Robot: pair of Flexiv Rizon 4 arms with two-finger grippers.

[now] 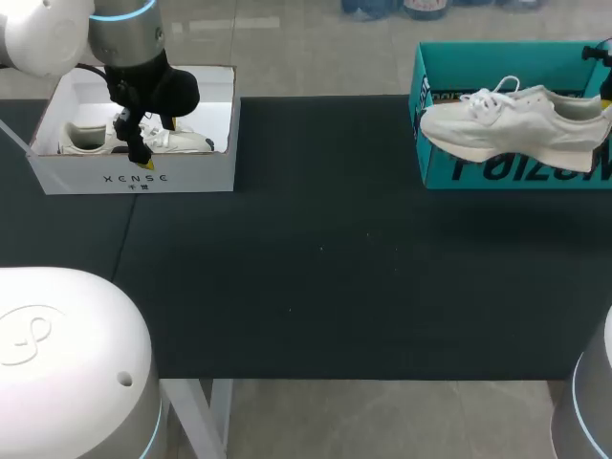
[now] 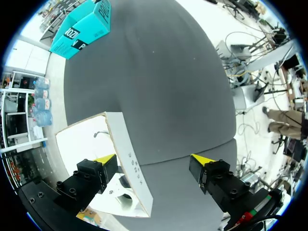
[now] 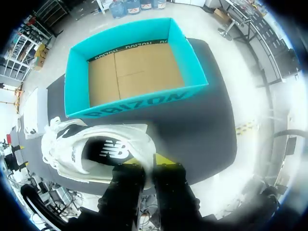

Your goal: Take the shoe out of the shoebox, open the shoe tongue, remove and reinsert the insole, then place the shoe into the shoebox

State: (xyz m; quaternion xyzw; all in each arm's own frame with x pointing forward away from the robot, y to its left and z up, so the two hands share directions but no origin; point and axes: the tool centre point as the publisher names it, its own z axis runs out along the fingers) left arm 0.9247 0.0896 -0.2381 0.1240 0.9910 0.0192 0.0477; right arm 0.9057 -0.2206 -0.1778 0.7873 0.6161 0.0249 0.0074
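Observation:
A white lace-up shoe (image 1: 507, 124) hangs in the air in front of the teal shoebox (image 1: 449, 172), toe pointing left. In the right wrist view my right gripper (image 3: 148, 161) is shut on the heel rim of the shoe (image 3: 91, 149). Ahead of it the teal shoebox (image 3: 139, 103) stands with nothing on its cardboard floor. My left gripper (image 1: 134, 140) hovers over a white box (image 1: 134, 178) at the far left. In the left wrist view this gripper (image 2: 154, 161) is open, and the front wall of the white box (image 2: 127, 154) runs between its fingers.
Another white shoe (image 1: 182, 142) lies inside the white box. The black mat (image 1: 325, 258) covers the table between the two boxes. The teal shoebox stands at the table's far right corner, the white box at the far left.

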